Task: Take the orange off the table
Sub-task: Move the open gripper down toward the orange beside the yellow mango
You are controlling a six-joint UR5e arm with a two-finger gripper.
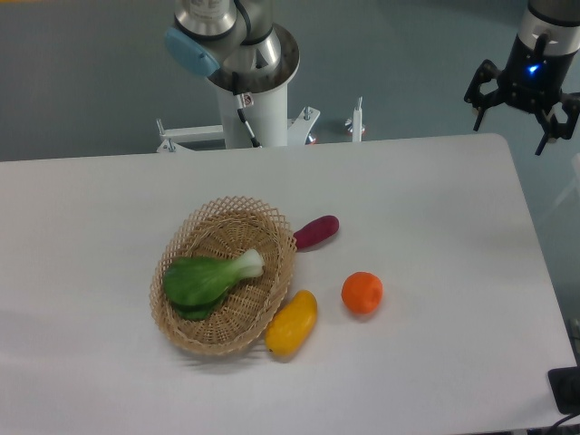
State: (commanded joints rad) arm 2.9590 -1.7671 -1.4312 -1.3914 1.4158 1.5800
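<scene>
The orange (362, 293) lies on the white table (435, 199), right of centre and toward the near edge. Nothing touches it. Just to its left, apart from it, a yellow-orange mango-like fruit (292, 323) lies at a slant with its upper end against the rim of a woven wicker basket (181, 331). A purple oblong vegetable (316, 232) lies farther back, up and to the left of the orange, its left end at the basket's rim. Inside the basket rests a green leafy vegetable with a pale stalk, like bok choy (210, 277).

The gripper (524, 113) hangs at the upper right of the view, above and beyond the table's far right corner, well apart from the orange. Its dark fingers are spread wide and point downward, with nothing between them; a small blue light glows on its body. The orange sits down and to the left of it in the view. The arm's white base column (254, 113) stands behind the table's far edge.
</scene>
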